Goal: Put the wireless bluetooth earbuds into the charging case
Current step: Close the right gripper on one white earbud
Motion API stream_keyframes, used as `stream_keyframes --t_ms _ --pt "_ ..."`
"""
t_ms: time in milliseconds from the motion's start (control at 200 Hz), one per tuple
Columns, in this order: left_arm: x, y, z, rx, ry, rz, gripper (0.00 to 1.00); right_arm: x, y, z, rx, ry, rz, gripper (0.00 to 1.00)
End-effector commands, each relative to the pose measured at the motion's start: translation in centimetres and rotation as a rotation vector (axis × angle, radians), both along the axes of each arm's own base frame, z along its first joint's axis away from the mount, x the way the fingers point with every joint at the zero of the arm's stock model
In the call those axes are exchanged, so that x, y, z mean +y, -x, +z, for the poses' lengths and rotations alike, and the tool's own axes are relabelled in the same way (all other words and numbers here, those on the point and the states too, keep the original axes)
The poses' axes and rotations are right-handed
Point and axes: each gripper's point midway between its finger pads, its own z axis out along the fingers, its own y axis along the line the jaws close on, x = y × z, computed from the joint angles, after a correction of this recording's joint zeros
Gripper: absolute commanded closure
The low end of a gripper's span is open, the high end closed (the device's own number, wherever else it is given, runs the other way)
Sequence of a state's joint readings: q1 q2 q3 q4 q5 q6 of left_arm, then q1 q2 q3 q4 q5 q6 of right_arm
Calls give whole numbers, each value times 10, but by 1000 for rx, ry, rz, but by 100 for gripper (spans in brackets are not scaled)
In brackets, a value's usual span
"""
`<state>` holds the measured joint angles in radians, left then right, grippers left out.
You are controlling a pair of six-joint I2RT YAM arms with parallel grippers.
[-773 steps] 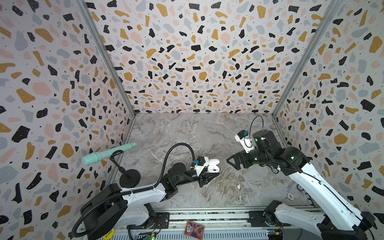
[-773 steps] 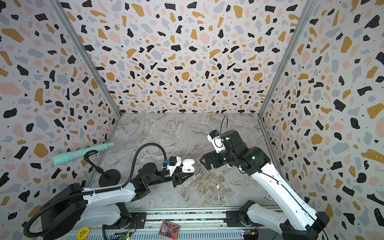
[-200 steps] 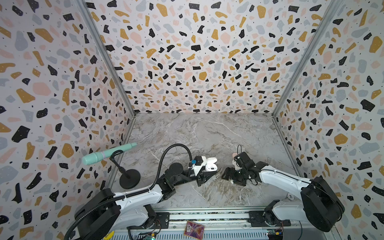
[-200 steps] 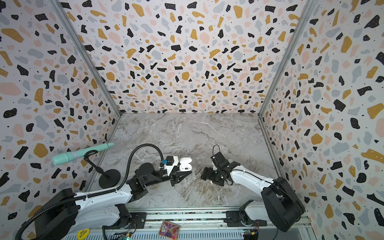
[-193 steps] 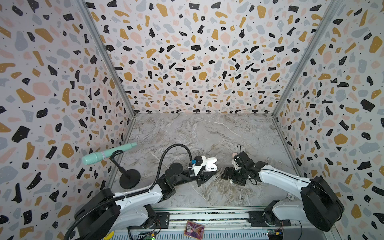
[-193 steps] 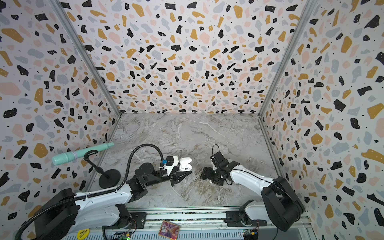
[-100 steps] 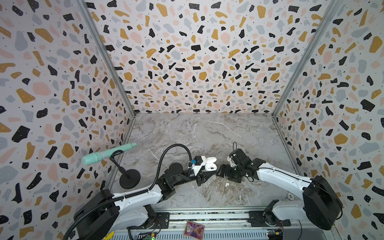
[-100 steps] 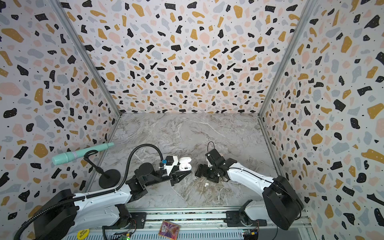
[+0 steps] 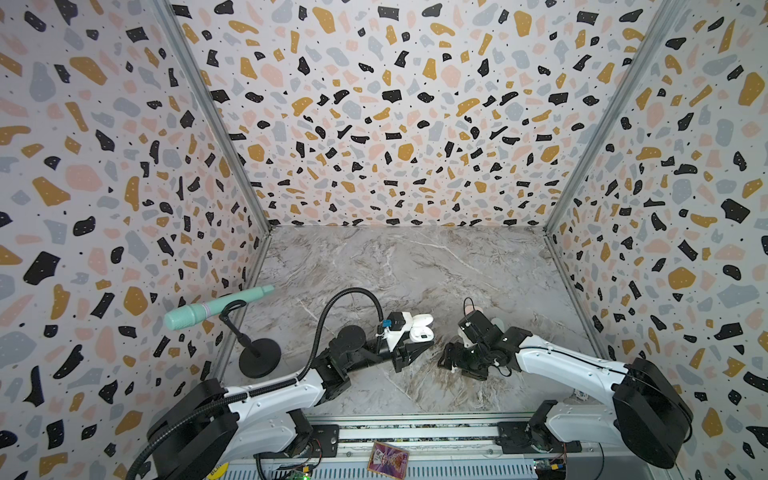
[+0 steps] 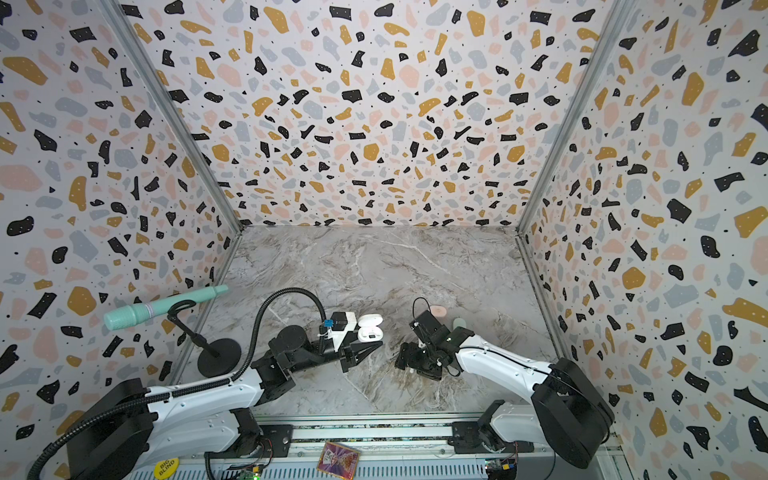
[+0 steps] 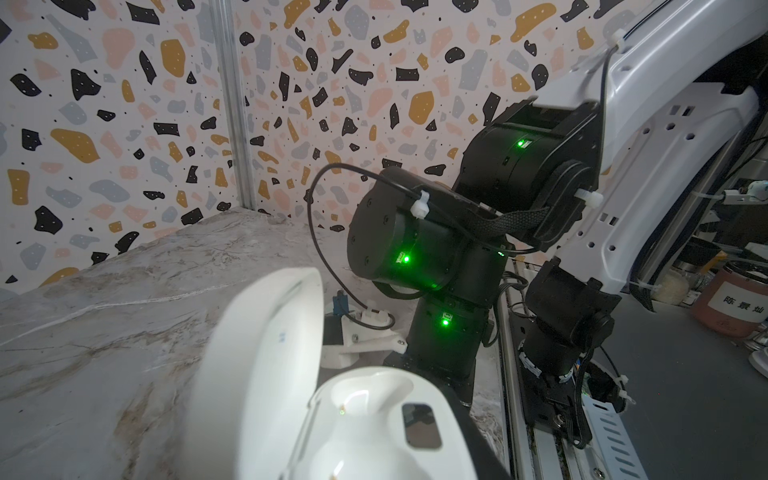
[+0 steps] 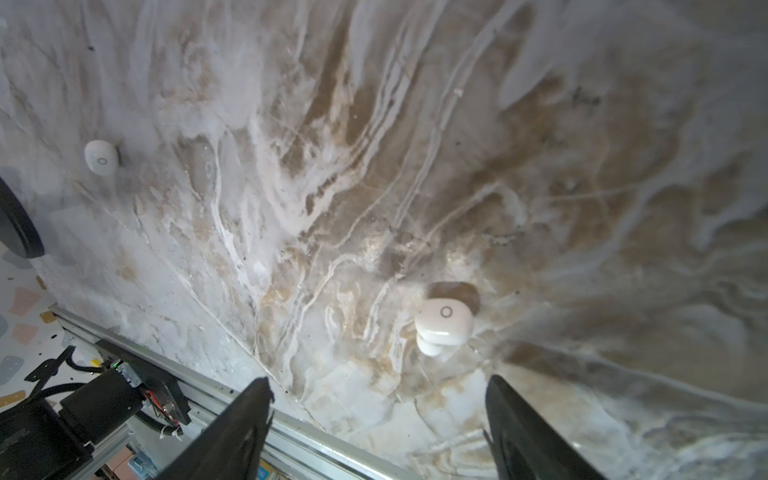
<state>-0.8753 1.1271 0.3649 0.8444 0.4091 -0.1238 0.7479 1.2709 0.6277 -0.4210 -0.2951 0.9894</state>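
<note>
First, front rail: a small colourful card (image 9: 388, 457) lies on the metal rail (image 9: 415, 432) along the near edge.
Earbud: a white earbud (image 12: 444, 326) lies on the marble table (image 9: 395, 270) near the front. It is just ahead of the right gripper's fingers and touches neither.
Right gripper: the right gripper (image 12: 378, 382) hangs low over the marble with its jaws spread wide, holding nothing. In the right wrist view the earbud sits beyond the tips, nearer one finger than the other.
Second earbud: a second earbud (image 12: 101, 157), also white, lies on the marble well apart from the first.
Left gripper: the left gripper (image 9: 417, 343) is turned on its side, pointing toward the right arm. It is clamped tight on the charging case.
Charging case: the white charging case (image 9: 422, 328) sits left of the right gripper and apart from it. Its lid stands open, and the left wrist view shows the moulded hollows of the base. Whether it clears the marble I cannot tell.
Microphone: a mint microphone (image 9: 208, 309) tilts on a black stand (image 9: 259, 357) with a round base, by the left wall.
Other cases: a mint case (image 9: 496, 322) and, farther back, a pink case (image 9: 471, 308) lie behind the right arm's wrist, both partly hidden by it.
Walls: terrazzo-patterned panels (image 9: 374, 124) close in the left, right and far sides.
</note>
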Motion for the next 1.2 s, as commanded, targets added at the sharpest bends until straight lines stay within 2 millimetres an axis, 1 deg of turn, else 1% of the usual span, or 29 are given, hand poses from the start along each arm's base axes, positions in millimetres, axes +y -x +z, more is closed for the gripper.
stream_keyframes --t_ms 0,170,335,626,761,821,946,1016,1192 --pt "4 -1 18 -49 49 15 83 1 -8 -1 -15 11 -28 18" --pt "6 -1 18 -49 51 21 83 9 -14 -4 -14 8 -11 18" --pt "7 -2 18 -49 52 25 84 13 -21 -4 -26 18 -1 18" --pt "8 -2 18 -50 52 31 84 20 -27 -4 -26 23 36 18" --pt "9 -3 19 -51 54 37 84 21 -27 -4 -23 30 52 18" --pt "9 -3 19 -51 53 36 84 17 -27 -4 -23 59 63 19" --pt "9 -3 20 -54 54 36 84 2 -28 -4 -27 136 88 24" --pt "9 -4 20 -53 54 38 84 -3 -28 -4 -23 162 106 29" --pt "9 -4 20 -52 55 37 84 -4 -26 -6 3 185 139 41"
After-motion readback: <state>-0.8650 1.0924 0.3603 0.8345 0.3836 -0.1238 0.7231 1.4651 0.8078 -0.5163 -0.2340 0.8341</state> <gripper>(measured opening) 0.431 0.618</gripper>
